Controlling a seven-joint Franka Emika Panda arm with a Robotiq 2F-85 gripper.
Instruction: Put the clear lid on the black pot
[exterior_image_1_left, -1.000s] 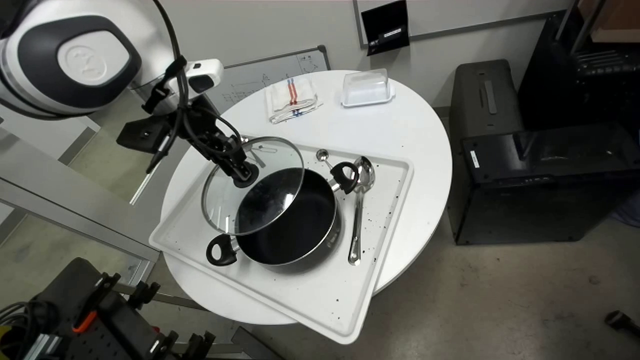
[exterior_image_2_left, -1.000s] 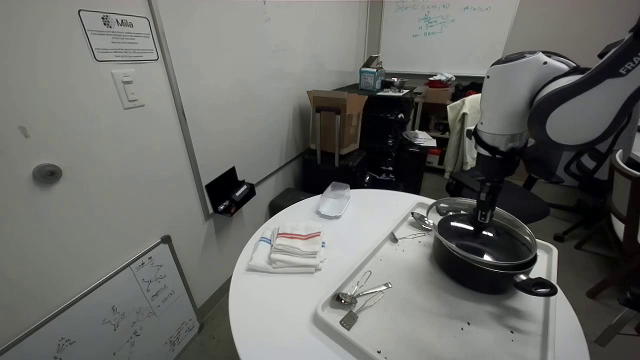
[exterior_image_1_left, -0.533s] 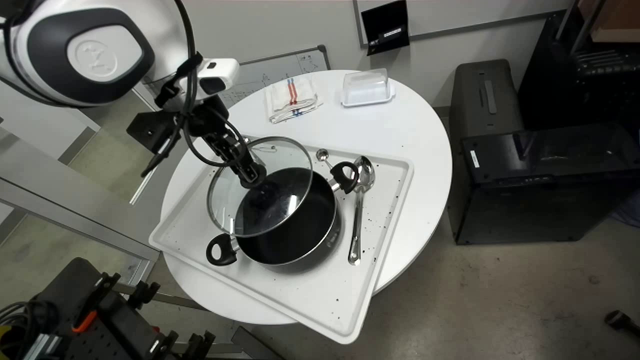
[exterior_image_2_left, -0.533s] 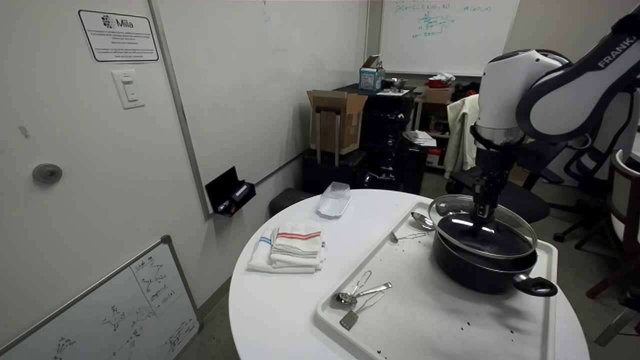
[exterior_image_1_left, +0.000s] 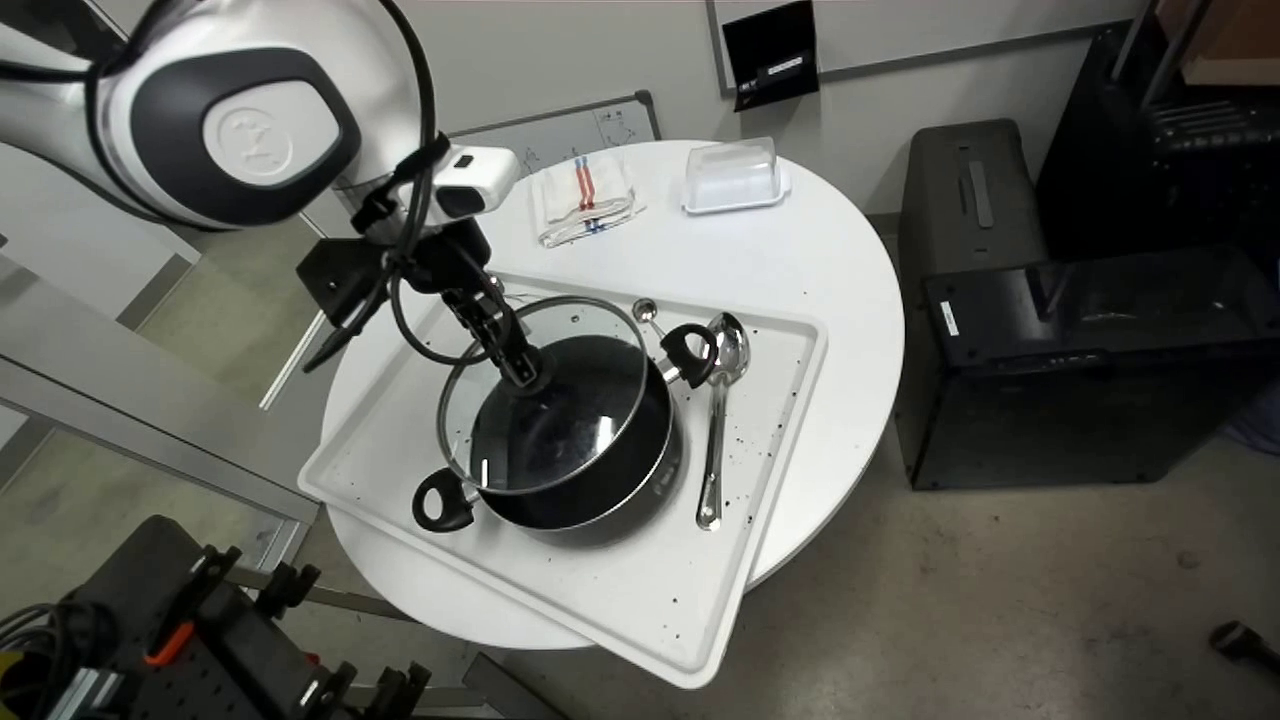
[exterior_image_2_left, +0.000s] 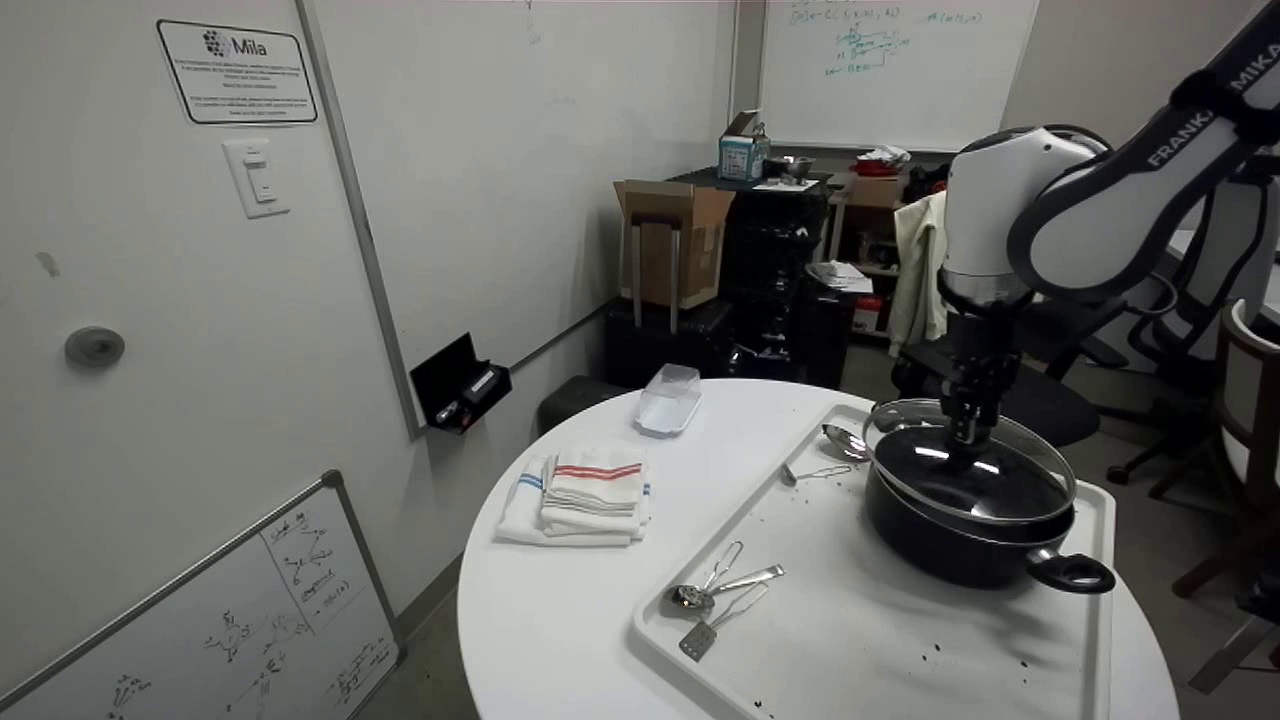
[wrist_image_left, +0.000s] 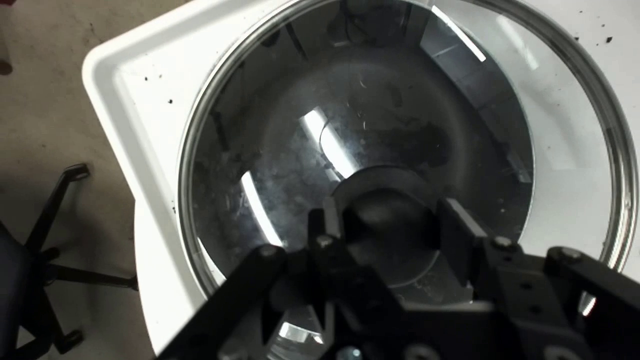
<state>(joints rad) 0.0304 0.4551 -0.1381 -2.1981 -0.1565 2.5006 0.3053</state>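
The clear lid (exterior_image_1_left: 560, 440) is a glass disc with a metal rim. It also shows in an exterior view (exterior_image_2_left: 985, 485) and in the wrist view (wrist_image_left: 280, 150). My gripper (exterior_image_1_left: 525, 375) is shut on the lid's dark centre knob; its fingers stand on both sides of the knob in the wrist view (wrist_image_left: 390, 220). The black pot (exterior_image_1_left: 640, 485) stands below the lid on the tray, also seen in an exterior view (exterior_image_2_left: 940, 545). The lid is off-centre over the pot, and a dark strip of the pot's inside shows beyond its rim. In the wrist view the lid's right side is over the tray.
A white tray (exterior_image_1_left: 690, 600) lies on a round white table (exterior_image_1_left: 850, 300). A large silver spoon (exterior_image_1_left: 715, 430) lies beside the pot. Several small utensils (exterior_image_2_left: 715, 600) lie at the tray's corner. Folded towels (exterior_image_2_left: 590, 495) and a clear-covered dish (exterior_image_2_left: 670, 400) stand off the tray.
My gripper and the held lid have moved right and a little down in an exterior view, so the lid covers more of the pot. The pot has not moved.
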